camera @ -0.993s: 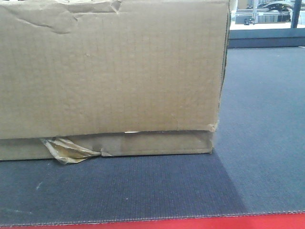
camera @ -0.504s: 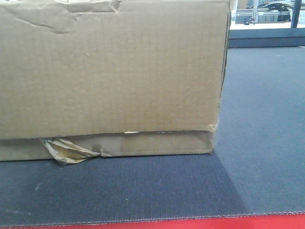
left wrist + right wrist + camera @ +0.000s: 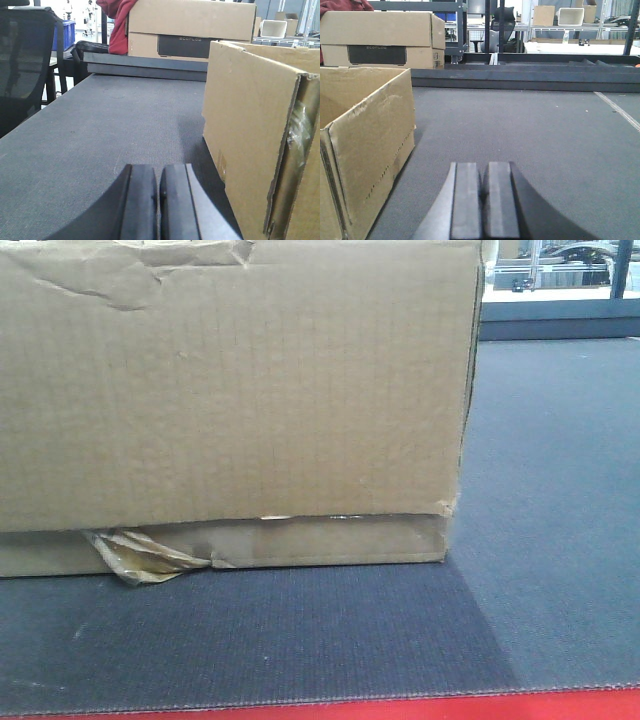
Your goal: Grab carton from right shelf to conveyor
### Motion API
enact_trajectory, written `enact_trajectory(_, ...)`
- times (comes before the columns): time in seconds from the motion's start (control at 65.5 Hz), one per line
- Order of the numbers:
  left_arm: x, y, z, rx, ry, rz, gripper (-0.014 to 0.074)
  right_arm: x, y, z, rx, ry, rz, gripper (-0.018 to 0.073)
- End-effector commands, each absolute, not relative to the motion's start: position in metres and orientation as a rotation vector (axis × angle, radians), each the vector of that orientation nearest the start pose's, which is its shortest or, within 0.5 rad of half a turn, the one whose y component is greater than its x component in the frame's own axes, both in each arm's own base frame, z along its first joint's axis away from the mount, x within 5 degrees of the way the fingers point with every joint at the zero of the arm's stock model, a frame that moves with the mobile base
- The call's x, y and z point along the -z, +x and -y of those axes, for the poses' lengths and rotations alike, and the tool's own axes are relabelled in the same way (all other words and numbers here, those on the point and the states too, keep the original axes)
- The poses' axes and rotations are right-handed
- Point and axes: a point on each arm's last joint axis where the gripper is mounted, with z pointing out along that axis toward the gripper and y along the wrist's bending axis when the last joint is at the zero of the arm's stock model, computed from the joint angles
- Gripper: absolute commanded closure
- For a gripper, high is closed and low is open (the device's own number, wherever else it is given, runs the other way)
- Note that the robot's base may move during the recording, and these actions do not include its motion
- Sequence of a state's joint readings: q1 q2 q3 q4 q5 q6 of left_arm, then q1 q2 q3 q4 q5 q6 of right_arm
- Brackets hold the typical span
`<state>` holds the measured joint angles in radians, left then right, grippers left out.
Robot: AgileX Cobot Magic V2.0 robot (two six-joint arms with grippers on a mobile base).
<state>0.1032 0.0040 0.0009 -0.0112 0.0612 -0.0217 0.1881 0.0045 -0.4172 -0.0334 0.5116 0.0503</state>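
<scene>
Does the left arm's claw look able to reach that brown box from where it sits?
Probably yes. The left claw lies shut, low over the grey belt, and the carton stands just to its right with only bare belt between them. It would need to open first.

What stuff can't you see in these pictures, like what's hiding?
- Inside the carton: its brown wall fills the front view; both wrist views sit too low to look in.
- The carton's top and left side: cut off by the front view's edges.
- The conveyor under the carton: covered by it.
- The arms: only the left gripper and right gripper show, both shut.
- Small lettering on the far box: too small to read.
</scene>
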Motion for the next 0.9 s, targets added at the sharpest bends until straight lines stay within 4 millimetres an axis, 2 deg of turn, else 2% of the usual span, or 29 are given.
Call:
enact_trajectory(0.0, -0.210, 0.056, -0.006, -0.055, -0.108, -1.517, 0.0576, -0.302, 0.018, -0.001, -0.127, -0.124, -1.564, 0.0637)
enact_trajectory(0.229, -0.210, 0.056, -0.006, -0.055, -0.108, -1.517, 0.0576, -0.302, 0.018, 0.000, -0.082, -0.121, -1.558, 0.0637)
enact_trajectory(0.351, -0.210, 0.056, -0.006, -0.055, -0.108, -1.517, 0.0576, -0.296, 0.024, 0.000, -0.024, -0.101, -1.532, 0.0637)
enact_trajectory(0.519, -0.210, 0.056, -0.006, -0.055, -0.108, -1.517, 0.0576, -0.266, 0.039, -0.003, -0.013, -0.079, -1.538, 0.0637)
enact_trajectory(0.611, -0.210, 0.056, -0.006, -0.055, -0.108, -1.517, 0.0576, -0.238, 0.048, -0.003, -0.024, -0.042, -1.579, 0.0637)
enact_trajectory(0.749, -0.210, 0.056, -0.006, -0.055, -0.108, -1.517, 0.0576, -0.207, 0.056, -0.002, -0.026, -0.016, -1.573, 0.0637)
enact_trajectory(0.81, -0.210, 0.056, -0.006, -0.055, -0.108, -1.517, 0.0576, -0.210, 0.056, -0.001, -0.023, -0.011, -1.519, 0.0637)
enact_trajectory(0.886, -0.210, 0.056, -0.006, -0.055, -0.108, -1.517, 0.0576, -0.207, 0.056, -0.002, -0.025, -0.013, -1.548, 0.0637)
